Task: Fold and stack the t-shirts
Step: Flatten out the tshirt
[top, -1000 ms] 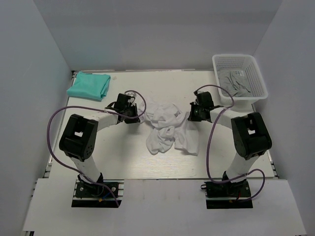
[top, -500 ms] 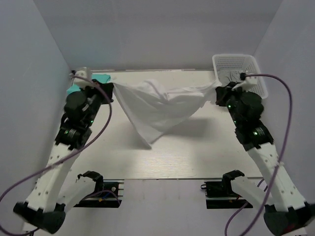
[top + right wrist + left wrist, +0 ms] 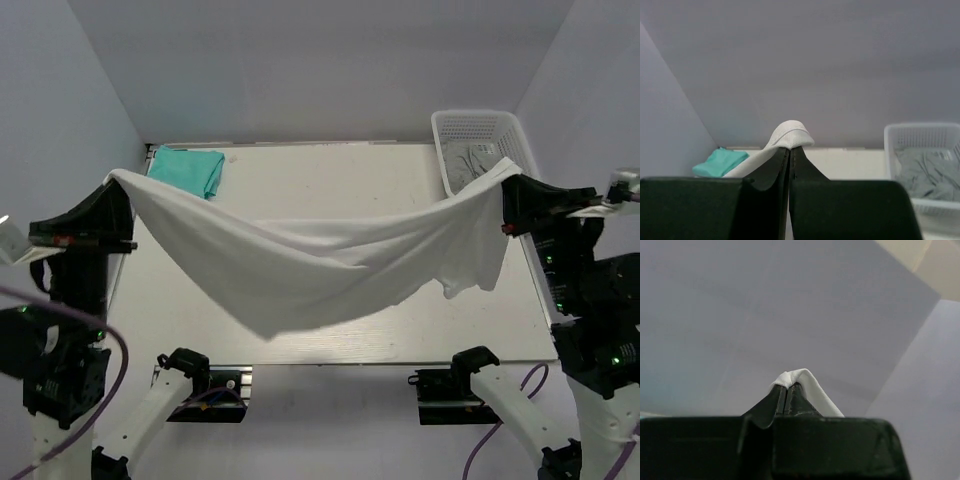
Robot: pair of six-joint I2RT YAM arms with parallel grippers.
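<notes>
The white t-shirt (image 3: 300, 265) hangs stretched in the air between both arms, sagging in the middle above the table. My left gripper (image 3: 112, 180) is shut on its left end; a fold of white cloth (image 3: 800, 380) sticks out of the closed fingertips. My right gripper (image 3: 508, 178) is shut on its right end, with a white fold (image 3: 790, 134) pinched at the tips. The teal t-shirt (image 3: 185, 172) lies folded at the table's far left corner; it also shows in the right wrist view (image 3: 720, 161).
A white plastic mesh basket (image 3: 486, 125) holding grey cloth (image 3: 470, 165) stands at the far right corner, just behind the right gripper; it also shows in the right wrist view (image 3: 920, 135). Grey walls enclose the table on three sides.
Both arms have risen high and moved apart, lifting the white t-shirt from a crumpled heap on the table to a wide hanging spread.
</notes>
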